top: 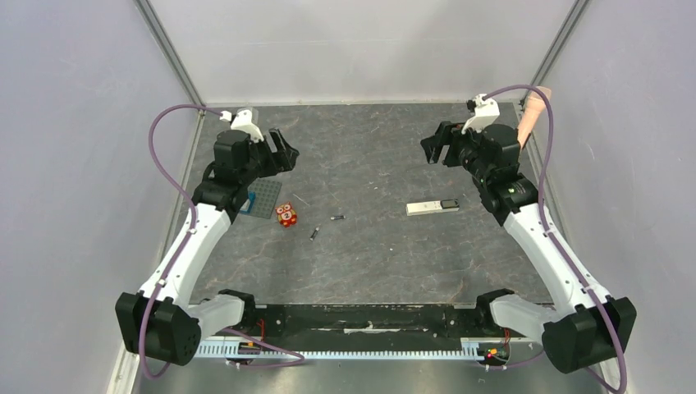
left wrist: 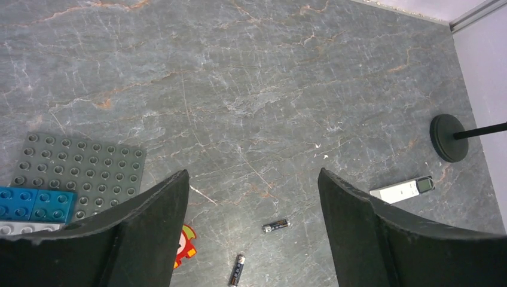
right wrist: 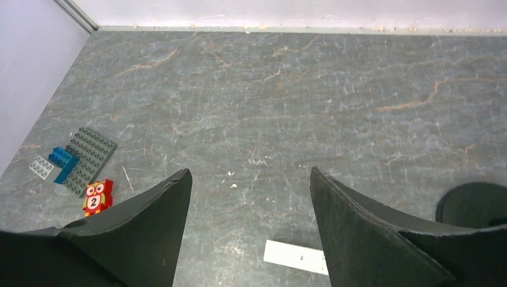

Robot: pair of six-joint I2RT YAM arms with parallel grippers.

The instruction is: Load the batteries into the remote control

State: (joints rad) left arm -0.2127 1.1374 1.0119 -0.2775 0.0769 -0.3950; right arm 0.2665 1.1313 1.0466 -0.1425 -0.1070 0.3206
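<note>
The white remote control (top: 432,208) lies flat right of the table's middle, its dark end to the right; it also shows in the left wrist view (left wrist: 401,191) and, half hidden by a finger, in the right wrist view (right wrist: 295,256). Two small dark batteries lie apart near the middle: one (top: 336,217) (left wrist: 275,225) sideways, one (top: 313,234) (left wrist: 237,270) pointing towards the near edge. My left gripper (top: 283,148) (left wrist: 253,179) is open and empty, raised at the far left. My right gripper (top: 437,146) (right wrist: 250,176) is open and empty, raised at the far right above the remote.
A red-orange owl toy (top: 286,215) (right wrist: 97,197) lies left of the batteries. A grey studded plate (top: 263,199) (left wrist: 78,170) with blue bricks (left wrist: 36,203) sits at the left. A pink microphone (top: 531,117) on a black base (left wrist: 449,138) stands at the far right. Walls enclose three sides.
</note>
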